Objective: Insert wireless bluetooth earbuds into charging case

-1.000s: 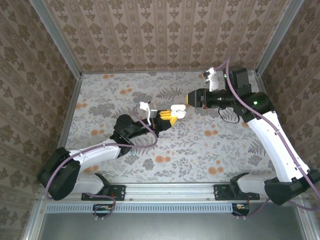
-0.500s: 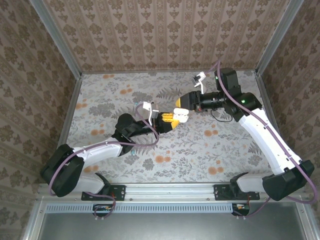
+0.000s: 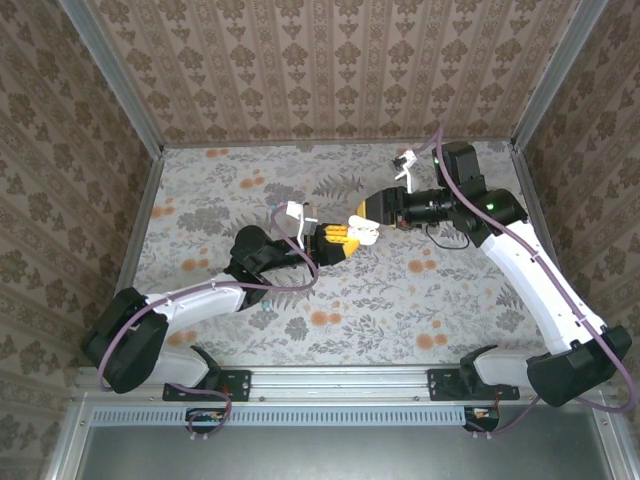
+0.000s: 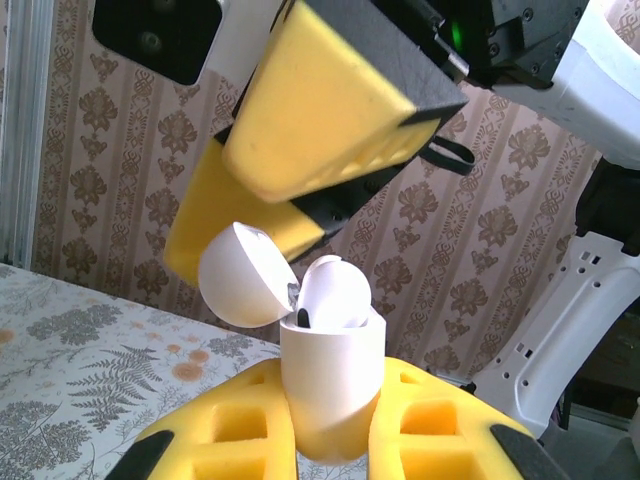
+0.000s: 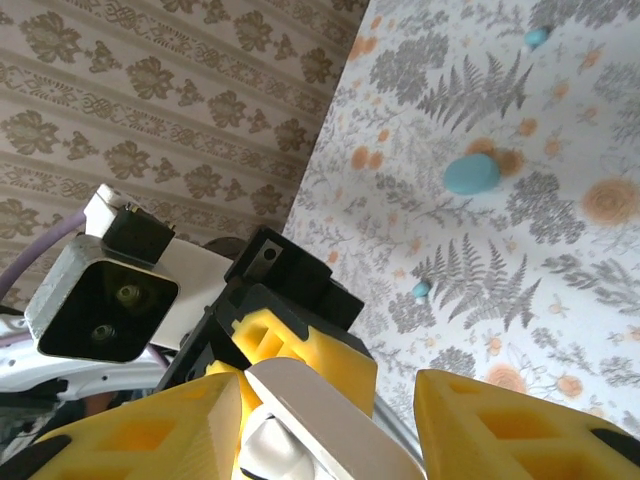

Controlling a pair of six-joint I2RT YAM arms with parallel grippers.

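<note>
— So, why is the left tool (image 4: 330, 405) clamped on the case (image 4: 330, 385) like that?
— To hold it upright above the bench (image 5: 560, 290), lid (image 4: 240, 275) tipped back. The mouth faces the right tool (image 5: 325, 420), whose jaws stand apart just above it with the lid seen between them.
— And the bud?
— A white bud (image 4: 332, 292), glossy and rounded, sits in the case's mouth, poking above the rim; probably not fully seated. A teal case (image 5: 471, 173) and teal buds (image 5: 421, 290) lie on the bench.

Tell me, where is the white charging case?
Mid-table in the top view, the case is clamped in the left gripper, the right gripper at its open lid.
</note>
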